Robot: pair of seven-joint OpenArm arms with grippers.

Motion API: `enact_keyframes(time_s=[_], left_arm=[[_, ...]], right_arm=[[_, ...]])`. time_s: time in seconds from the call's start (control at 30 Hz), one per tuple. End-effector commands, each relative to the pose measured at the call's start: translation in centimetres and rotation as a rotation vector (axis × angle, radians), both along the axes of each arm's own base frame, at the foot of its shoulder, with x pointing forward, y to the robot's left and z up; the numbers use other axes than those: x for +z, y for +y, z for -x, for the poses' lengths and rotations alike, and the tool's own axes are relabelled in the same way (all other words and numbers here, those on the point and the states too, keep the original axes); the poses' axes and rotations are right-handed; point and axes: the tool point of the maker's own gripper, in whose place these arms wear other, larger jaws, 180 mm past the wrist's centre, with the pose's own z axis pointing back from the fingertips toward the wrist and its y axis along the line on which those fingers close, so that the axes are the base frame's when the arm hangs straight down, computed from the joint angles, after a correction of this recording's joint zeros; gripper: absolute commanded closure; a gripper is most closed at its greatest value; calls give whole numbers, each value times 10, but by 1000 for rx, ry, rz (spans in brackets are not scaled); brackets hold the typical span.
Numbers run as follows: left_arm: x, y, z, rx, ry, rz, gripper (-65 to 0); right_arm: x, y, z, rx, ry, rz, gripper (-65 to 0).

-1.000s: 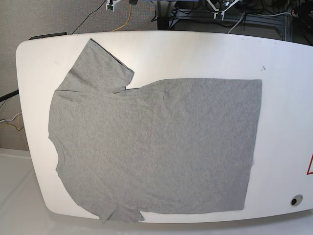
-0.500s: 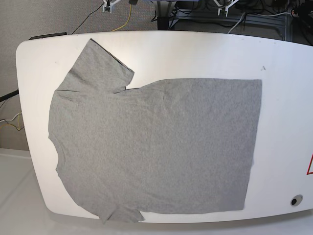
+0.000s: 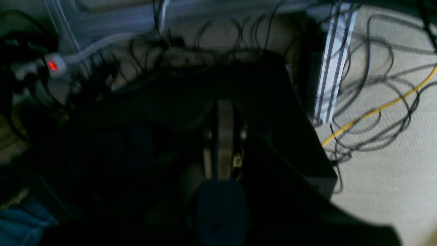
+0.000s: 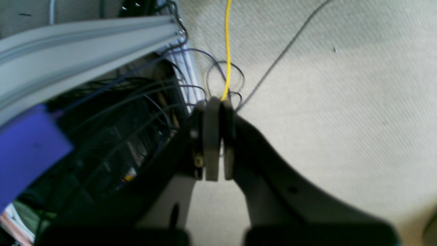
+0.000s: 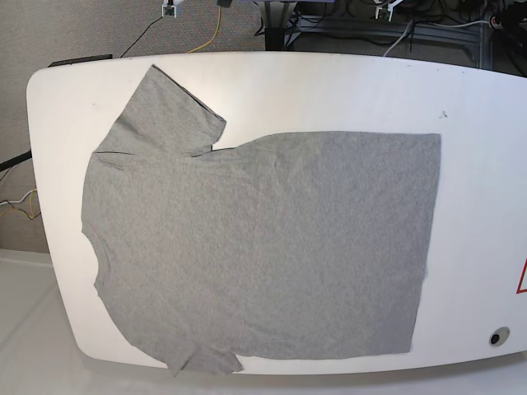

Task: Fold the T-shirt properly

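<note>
white rounded table (image 5: 329, 90): bare working surface | large heather-grey short-sleeved knit T-shirt (image 5: 263, 247): spread flat and unfolded across table, sleeves toward base view's left, laid out ready for a first fold | right gripper (image 4: 215, 136): jaws together, empty, off the table over carpet | left gripper (image 3: 222, 136): jaws together, empty, likewise parked

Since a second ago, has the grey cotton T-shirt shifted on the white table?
No. The T-shirt keeps the same outline against the table edges and its dark hole.
</note>
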Motion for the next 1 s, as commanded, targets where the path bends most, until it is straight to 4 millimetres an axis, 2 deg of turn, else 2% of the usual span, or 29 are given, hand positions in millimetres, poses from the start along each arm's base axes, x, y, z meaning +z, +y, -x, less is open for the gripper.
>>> enact_keyframes(time_s=[0.0, 0.23, 0.3, 0.57, 0.63, 0.83, 0.9, 0.97], left_arm=[[3, 7, 5, -3, -4, -9, -4], [9, 13, 2, -2, -36, -18, -3], [17, 26, -5, 8, -76, -36, -4], [36, 42, -17, -2, -154, -54, -1], [46, 48, -18, -49, -169, -65, 0], [62, 41, -29, -93, -224, -55, 0], [90, 30, -40, -155, -285, -42, -4], [101, 23, -46, -177, -315, -32, -7]], right_arm=[[4, -2, -5, 2, -30, 4, -6], [6, -6, -2, -5, -24, 8, -4], [8, -10, 2, -10, -22, 10, 0], [18, -18, 12, -6, -40, 20, 0], [24, -28, 16, 15, -52, 35, 0], [36, -40, 22, 44, -73, 52, 0], [52, -55, 21, 76, -98, 73, 0], [57, -58, 21, 87, -107, 76, 0]])
